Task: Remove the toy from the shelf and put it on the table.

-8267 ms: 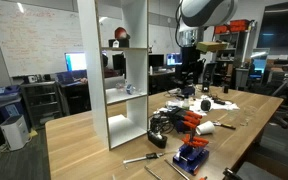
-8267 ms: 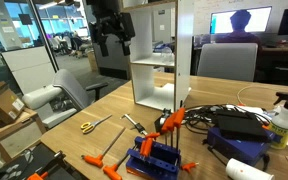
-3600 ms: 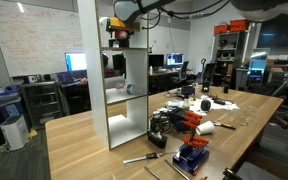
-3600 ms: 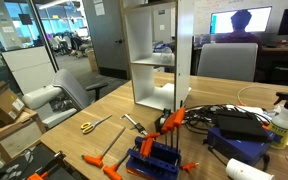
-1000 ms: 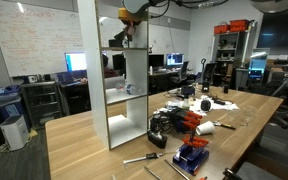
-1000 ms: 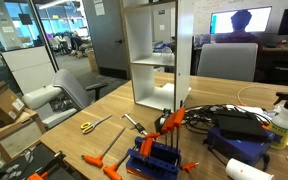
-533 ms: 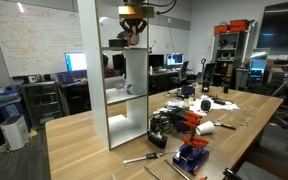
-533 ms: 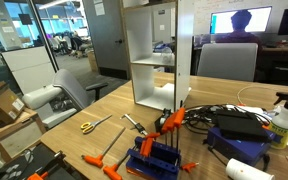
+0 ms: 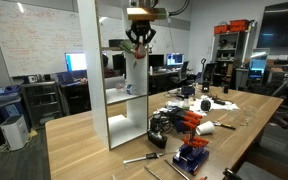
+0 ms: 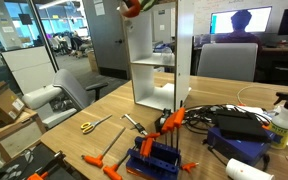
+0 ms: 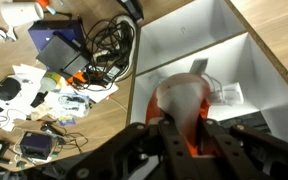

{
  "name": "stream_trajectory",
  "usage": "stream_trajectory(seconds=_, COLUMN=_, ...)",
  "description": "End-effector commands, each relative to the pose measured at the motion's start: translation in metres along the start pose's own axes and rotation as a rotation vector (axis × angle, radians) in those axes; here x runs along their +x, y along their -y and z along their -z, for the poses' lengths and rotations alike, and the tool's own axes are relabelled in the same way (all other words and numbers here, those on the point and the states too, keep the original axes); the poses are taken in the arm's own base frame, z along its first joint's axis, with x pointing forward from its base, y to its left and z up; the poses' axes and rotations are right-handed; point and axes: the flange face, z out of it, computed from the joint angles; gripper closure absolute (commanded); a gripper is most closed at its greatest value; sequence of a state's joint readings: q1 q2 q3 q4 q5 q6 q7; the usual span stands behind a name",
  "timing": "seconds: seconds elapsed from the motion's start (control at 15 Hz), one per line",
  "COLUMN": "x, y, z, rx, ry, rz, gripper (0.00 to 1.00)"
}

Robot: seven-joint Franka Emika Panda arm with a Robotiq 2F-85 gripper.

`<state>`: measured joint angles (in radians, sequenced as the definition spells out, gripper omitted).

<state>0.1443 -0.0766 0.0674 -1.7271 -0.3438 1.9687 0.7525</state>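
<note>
Exterior view: gripper (image 9: 138,48) hangs straight down from the top of frame, in front of the top compartment of the white shelf unit (image 9: 112,90). Jaws are clamped on a small reddish toy (image 9: 137,40). Toy is in the air, high above the wooden table (image 9: 84,140). Can't tell from this angle whether it is clear of the shelf's front edge. On the table beside the shelf base: orange-handled tools (image 9: 189,122), a blue tool holder (image 9: 191,156) and a caliper (image 9: 144,158).

Exterior view: toy (image 10: 131,7) shows as an orange-red blob at the very top edge, just outside the upper corner of the shelf unit (image 10: 154,60) and not on any shelf board. Gripper is mostly cut off by the frame edge. Table (image 10: 74,140) carries yellow-handled scissors (image 10: 88,126), the blue tool holder (image 10: 152,155), a black box (image 10: 239,122) and a bottle (image 10: 283,120).

Wrist view: looking down. Gripper (image 11: 184,135) fingers sit either side of the toy (image 11: 182,100), which is orange and whitish and pinched between them, blurred by closeness. Behind it are the white shelf unit's (image 11: 244,70) open compartments. The table (image 11: 284,30) is far below. A tangle of cables (image 11: 109,45) and the black box (image 11: 59,55) lie beside the shelf.
</note>
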Motion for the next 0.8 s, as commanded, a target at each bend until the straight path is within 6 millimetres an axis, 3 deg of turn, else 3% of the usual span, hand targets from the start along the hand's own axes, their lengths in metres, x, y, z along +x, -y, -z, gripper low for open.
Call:
stream_trajectory(seconds=0.0, x=-0.02, y=-0.008, z=-0.029, rx=0.051, ry=0.089, rz=0.045, gripper=0.94)
stream_trajectory(seconds=0.73, x=-0.062, y=0.01, z=-0.219, rx=0.118, ry=0.394, rz=0.145, gripper=0.94)
